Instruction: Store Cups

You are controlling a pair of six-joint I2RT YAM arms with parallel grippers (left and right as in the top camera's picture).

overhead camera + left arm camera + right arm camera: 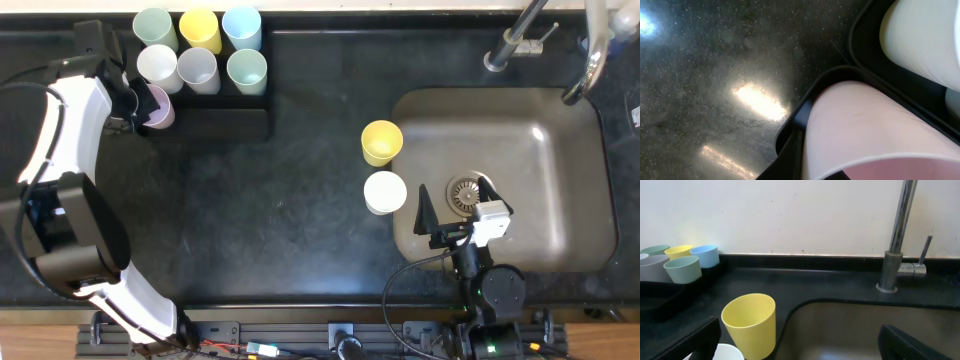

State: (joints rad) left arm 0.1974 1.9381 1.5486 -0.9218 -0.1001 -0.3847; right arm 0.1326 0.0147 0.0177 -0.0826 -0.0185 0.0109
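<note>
Left gripper [138, 102]: close against the pink cup [160, 106]; closed on its rim.
Pink cup: in the left compartment of the black tray's [230, 122] nearest row, just beside the stored white cup [158, 65].
Tray: far left on the dark counter [280, 220], with six other cups in its two farther rows.
Right gripper [457, 212]: spread wide, empty, over the sink's [560, 230] near-left part.
Yellow cup [381, 142] and loose white cup [385, 192]: upright on the counter, just beside the sink's left rim, well apart from the tray.

No text, label, number or sign can be read on anything in these views.
</note>
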